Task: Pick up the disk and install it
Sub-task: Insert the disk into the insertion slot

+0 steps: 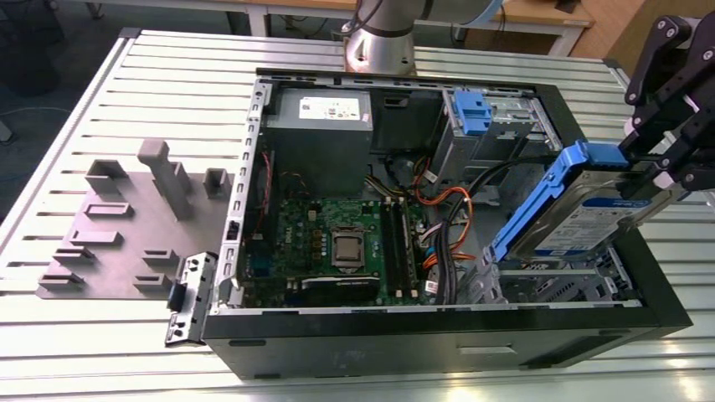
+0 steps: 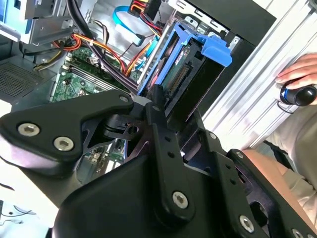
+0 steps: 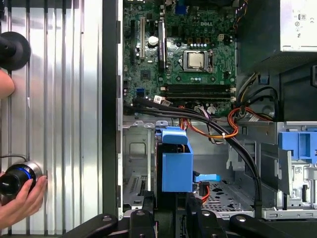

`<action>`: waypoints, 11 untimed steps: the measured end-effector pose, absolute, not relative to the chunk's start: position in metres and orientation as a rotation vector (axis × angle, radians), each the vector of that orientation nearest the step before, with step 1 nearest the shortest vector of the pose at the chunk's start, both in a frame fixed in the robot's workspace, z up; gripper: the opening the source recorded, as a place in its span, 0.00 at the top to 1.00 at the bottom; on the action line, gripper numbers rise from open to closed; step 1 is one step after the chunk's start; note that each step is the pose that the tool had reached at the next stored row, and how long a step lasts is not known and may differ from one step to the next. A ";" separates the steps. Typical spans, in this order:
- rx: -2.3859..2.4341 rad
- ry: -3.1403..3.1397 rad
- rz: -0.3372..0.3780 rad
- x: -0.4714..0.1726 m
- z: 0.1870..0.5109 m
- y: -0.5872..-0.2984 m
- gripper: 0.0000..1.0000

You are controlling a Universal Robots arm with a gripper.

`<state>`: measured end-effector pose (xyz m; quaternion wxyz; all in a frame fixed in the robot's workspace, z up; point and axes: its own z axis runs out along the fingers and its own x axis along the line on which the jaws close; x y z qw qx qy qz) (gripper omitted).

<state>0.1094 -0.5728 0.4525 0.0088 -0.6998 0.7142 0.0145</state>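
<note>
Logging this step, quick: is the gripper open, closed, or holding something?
Gripper: shut on the disk, which it holds tilted over the open computer case.

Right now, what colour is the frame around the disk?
Blue. The frame on the disk shows best in the exterior view.

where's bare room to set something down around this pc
Bare: strips of the slatted table between the grey fixture plate and the table's edges, on the exterior view's left. Inside the case it's crowded: cables beside the motherboard, and the gripper holds the disk over the drive cage.
</note>
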 end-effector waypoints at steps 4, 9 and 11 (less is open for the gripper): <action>-2.183 2.234 0.045 0.110 0.451 -0.573 0.65; -2.183 2.234 0.046 0.110 0.450 -0.573 0.65; -2.183 2.234 0.045 0.110 0.449 -0.573 0.65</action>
